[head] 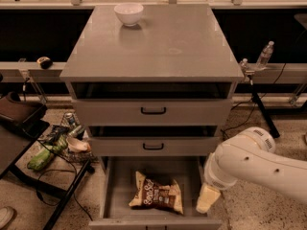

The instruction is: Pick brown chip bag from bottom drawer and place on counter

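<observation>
The bottom drawer point(116, 185) of the grey cabinet is pulled out toward the front, and you can see its flat grey floor; the brown chip bag point(157, 197) lies flat on that floor, near the middle and a bit toward the front; the bag is dark brown with pale yellow ends and white curly letters, and nothing is touching it; the gripper point(207, 199) is a pale cream piece at the end of a fat white arm point(254, 164) that comes in from the right; it hangs low at the right side of the drawer, just beside the bag but apart from it; it cannot be told if the gripper is spread apart or pressed together; the two drawers above, the top drawer point(120, 113) and the middle drawer point(120, 146), each have a black handle, and each sticks out only a little; the counter point(163, 47) on top is smooth and grey; a white bowl point(128, 13) sits on it near the back left corner; a water bottle point(265, 55) stands on a ledge to the right of the cabinet; a dark side table point(14, 145) stands to the left, with a green bag point(42, 158) just beside it.
</observation>
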Available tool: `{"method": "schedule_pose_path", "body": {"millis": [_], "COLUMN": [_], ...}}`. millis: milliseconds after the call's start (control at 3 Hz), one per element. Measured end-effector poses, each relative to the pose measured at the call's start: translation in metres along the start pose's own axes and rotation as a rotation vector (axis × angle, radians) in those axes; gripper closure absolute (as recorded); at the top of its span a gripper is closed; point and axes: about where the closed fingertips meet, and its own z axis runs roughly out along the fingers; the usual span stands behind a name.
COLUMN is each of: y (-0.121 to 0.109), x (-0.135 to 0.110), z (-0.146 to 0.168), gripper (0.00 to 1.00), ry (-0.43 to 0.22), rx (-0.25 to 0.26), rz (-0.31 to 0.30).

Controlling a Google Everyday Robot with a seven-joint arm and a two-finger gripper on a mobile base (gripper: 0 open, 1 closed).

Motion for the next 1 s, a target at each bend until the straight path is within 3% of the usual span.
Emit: {"method": "schedule_pose_path", "body": {"millis": [333, 667, 1000], "y": [-0.028, -0.059, -0.059], "x": [-0.008, -0.022, -0.028], "z": [0.081, 0.184, 0.244], "gripper": [0.0, 0.0, 0.0], "ry": [-0.062, -0.142, -0.182], "rx": [0.027, 0.05, 0.027], "rz": [0.044, 0.069, 0.082]}}
